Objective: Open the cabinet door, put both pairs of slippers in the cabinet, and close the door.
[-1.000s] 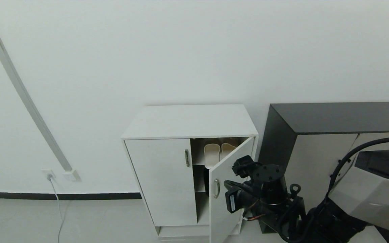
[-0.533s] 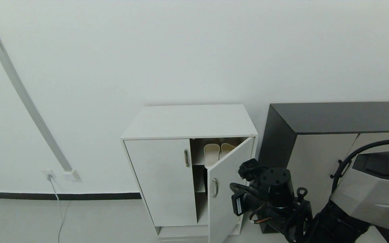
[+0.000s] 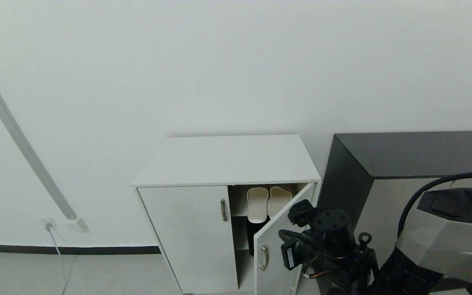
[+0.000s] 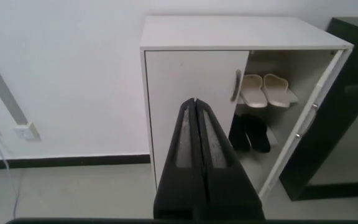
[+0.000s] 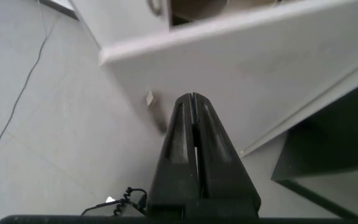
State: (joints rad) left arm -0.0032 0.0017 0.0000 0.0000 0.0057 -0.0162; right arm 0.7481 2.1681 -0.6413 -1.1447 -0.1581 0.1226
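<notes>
Right gripper is pinched shut and empty, tip facing the outer face of the open door near its handle; left gripper is also shut and empty, facing the cabinet. Over the last second the head camera shifted toward the cabinet, with the door angle about unchanged. Beige slippers are on the top shelf and black slippers on the shelf below, so likely only the door push remains.

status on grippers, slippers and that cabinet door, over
Left gripper shut, empty; right gripper shut, at outer face of right door. Light slippers above, dark pair below, both inside cabinet. Door half open, not yet closed.
</notes>
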